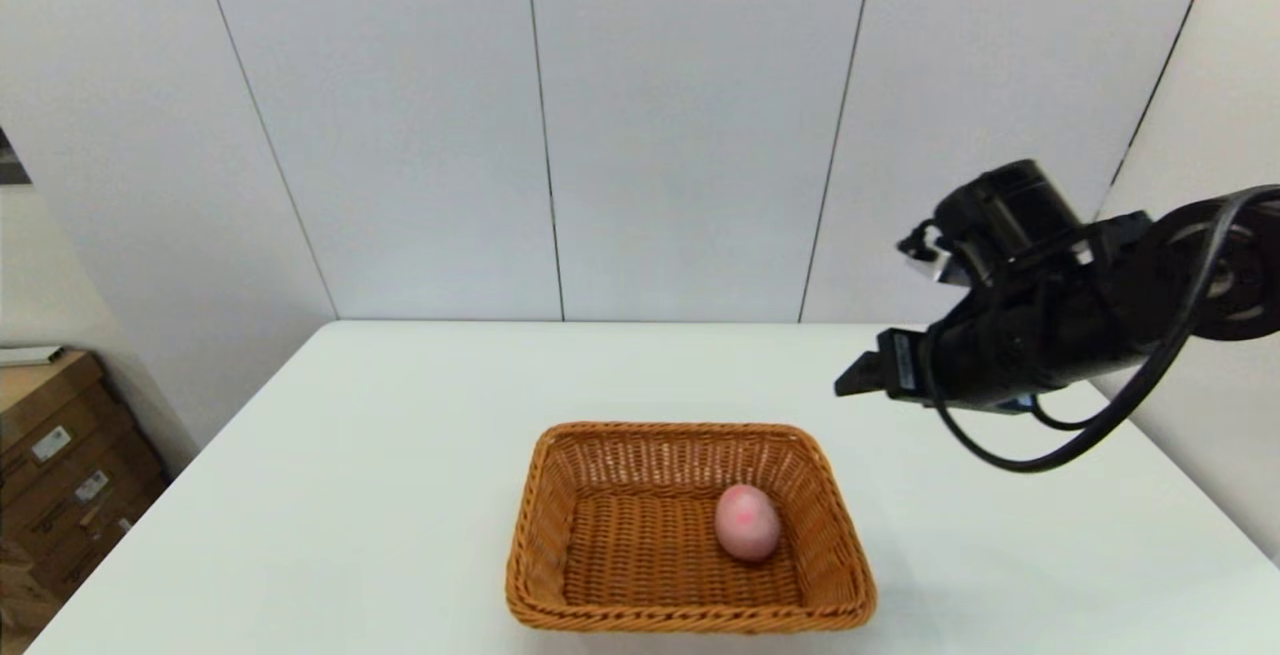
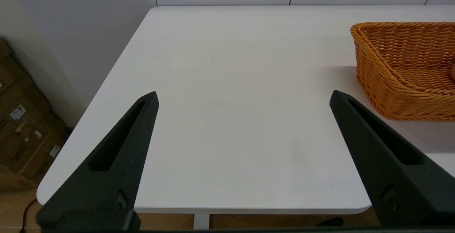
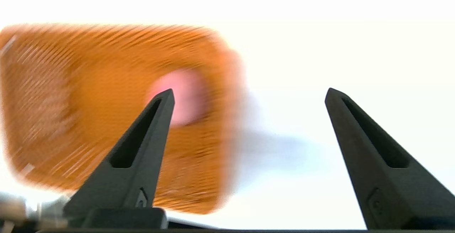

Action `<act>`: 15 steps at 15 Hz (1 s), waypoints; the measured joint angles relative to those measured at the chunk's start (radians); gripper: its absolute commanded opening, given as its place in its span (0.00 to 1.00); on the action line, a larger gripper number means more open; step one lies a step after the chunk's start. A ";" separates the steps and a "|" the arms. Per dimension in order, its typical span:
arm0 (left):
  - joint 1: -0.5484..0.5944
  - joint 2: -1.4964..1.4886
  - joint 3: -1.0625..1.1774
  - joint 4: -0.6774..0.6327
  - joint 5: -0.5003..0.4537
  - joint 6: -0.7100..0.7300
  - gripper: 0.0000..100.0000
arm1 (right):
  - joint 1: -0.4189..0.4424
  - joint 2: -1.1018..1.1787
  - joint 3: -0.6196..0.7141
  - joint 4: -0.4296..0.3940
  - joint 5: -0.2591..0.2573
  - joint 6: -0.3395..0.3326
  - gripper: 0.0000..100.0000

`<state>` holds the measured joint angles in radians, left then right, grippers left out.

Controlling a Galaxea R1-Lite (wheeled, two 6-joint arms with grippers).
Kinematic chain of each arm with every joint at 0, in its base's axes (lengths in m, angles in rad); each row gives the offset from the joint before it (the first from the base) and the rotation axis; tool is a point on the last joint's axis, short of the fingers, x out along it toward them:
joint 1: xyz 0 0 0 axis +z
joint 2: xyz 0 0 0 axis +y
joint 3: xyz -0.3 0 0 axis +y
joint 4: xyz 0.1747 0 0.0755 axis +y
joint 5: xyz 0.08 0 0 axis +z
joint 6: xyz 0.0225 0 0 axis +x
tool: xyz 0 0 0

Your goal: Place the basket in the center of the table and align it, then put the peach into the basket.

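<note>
The orange-brown wicker basket [image 1: 690, 525] sits on the white table [image 1: 400, 435], near its front middle. Inside it, toward the right half, lies the pale pink peach [image 1: 747, 522]. My right gripper [image 3: 249, 94] is raised well above the table to the right of the basket, open and empty; its wrist view shows the blurred basket [image 3: 106, 119] and peach [image 3: 188, 94] below. The right arm's black body [image 1: 1010, 335] hangs at the right. My left gripper [image 2: 243, 98] is open and empty in front of the table's left part, with the basket [image 2: 401, 69] off to its side.
Stacked cardboard boxes [image 1: 60, 455] stand on the floor left of the table. White wall panels rise behind the far edge. A black cable [image 1: 1150, 375] loops under the right arm. The table's front left corner [image 2: 46, 194] shows in the left wrist view.
</note>
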<state>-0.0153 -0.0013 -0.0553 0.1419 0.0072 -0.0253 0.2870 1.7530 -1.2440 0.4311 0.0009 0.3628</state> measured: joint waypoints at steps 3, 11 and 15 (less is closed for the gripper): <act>0.000 0.000 0.000 0.000 0.000 0.000 1.00 | -0.221 -0.052 0.025 0.013 0.033 -0.098 1.00; 0.000 0.000 0.000 0.000 0.000 0.000 1.00 | -0.301 -0.342 0.161 0.020 0.080 -0.179 1.00; 0.000 0.000 0.000 0.000 0.000 -0.001 1.00 | -0.281 -0.658 0.336 0.013 0.073 -0.201 1.00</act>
<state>-0.0153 -0.0013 -0.0553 0.1419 0.0070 -0.0260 0.0062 1.0953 -0.9077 0.4445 0.0734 0.1615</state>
